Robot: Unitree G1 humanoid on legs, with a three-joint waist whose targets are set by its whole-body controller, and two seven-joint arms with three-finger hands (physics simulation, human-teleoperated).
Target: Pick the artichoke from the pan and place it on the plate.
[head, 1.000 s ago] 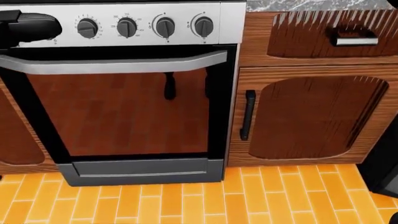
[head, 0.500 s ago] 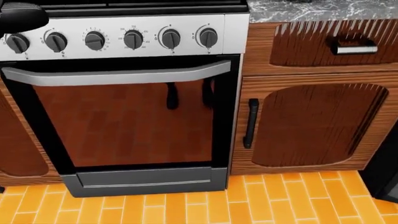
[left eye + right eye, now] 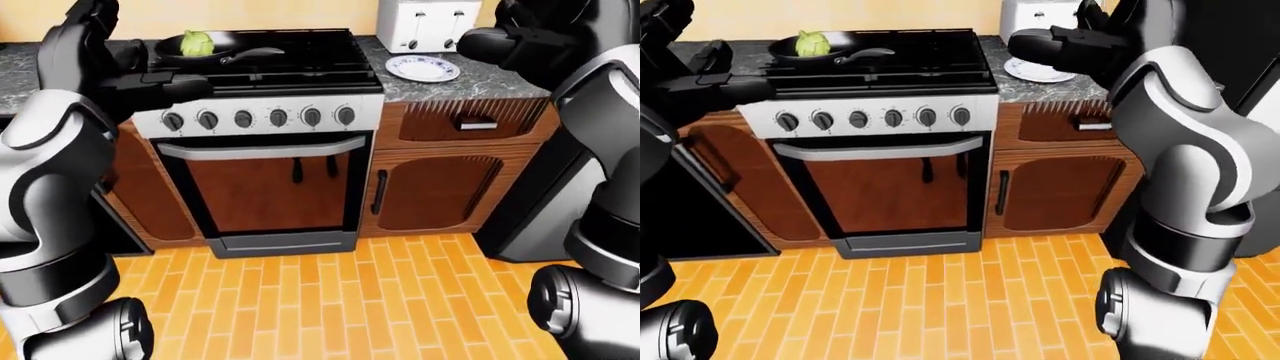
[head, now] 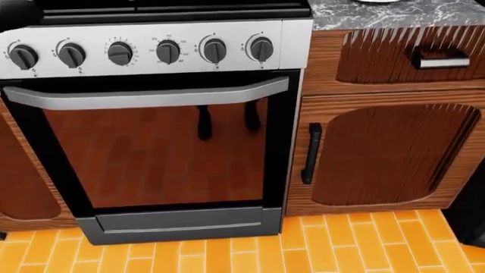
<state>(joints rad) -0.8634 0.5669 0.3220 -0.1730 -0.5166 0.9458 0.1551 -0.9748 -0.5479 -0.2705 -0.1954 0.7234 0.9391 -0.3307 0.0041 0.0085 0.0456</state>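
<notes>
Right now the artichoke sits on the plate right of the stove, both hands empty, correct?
Not quite. The artichoke is in the pan on the stove, as the left-eye view shows. The plate, on the counter right of the stove, holds nothing. Left hand and right hand are both empty.

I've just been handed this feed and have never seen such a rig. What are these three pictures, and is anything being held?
All three come from cameras on a humanoid robot's head. The head view looks down at the oven door and knobs; the two eye views look wider. The grey and black limbs at the sides are its own arms. The artichoke sits in the black pan on the stove. The plate lies empty on the counter, right of the stove, by a toaster. The left hand and right hand are raised, and neither holds anything.
</notes>
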